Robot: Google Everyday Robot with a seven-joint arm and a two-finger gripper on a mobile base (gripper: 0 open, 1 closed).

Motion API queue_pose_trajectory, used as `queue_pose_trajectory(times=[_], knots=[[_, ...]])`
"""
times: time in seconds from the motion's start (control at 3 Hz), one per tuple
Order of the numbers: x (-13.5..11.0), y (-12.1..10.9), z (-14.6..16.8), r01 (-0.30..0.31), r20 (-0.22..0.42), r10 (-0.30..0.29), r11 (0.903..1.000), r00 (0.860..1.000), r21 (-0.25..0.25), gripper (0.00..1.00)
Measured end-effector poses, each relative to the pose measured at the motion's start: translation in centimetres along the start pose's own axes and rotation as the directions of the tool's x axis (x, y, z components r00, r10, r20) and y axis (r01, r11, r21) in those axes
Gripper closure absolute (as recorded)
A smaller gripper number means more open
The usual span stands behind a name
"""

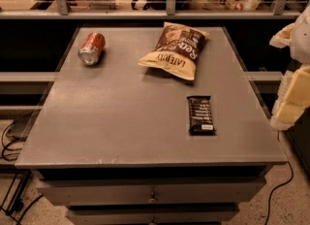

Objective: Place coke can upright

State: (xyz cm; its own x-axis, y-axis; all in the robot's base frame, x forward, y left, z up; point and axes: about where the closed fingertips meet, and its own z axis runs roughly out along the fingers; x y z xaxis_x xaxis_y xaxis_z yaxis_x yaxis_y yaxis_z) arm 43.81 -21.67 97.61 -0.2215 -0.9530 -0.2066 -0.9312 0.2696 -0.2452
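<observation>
At eleven o'clock on the table (121,122), the coke can (91,48) lies sideways.
Gripper (289,106) at three o'clock, beyond the edge; open.

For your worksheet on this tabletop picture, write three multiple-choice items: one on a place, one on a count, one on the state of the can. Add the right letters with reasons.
1. Where on the table is the coke can?
A far left corner
B near right corner
C centre

2. How many items lie on the table?
A two
B three
C five

3. How does the can rest?
A upright
B on its side
C crushed flat

Answers:
1 A: it lies by the far edge, left of the chip bag.
2 B: the can, the chip bag and the dark snack bar.
3 B: its silver end faces the camera; the gripper is at the right of the picture, beside the table and apart from the can.
</observation>
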Motion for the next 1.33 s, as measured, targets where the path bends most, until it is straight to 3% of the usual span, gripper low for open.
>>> queue_pose_trajectory(times=[0.67,1.33], knots=[[0.0,-0.2,0.0,-0.001,0.002,0.001,1.0,1.0,-0.001,0.0],[-1.9,-5.1,2.0,0.003,0.066,0.001,0.9983,0.998,-0.059,0.0]])
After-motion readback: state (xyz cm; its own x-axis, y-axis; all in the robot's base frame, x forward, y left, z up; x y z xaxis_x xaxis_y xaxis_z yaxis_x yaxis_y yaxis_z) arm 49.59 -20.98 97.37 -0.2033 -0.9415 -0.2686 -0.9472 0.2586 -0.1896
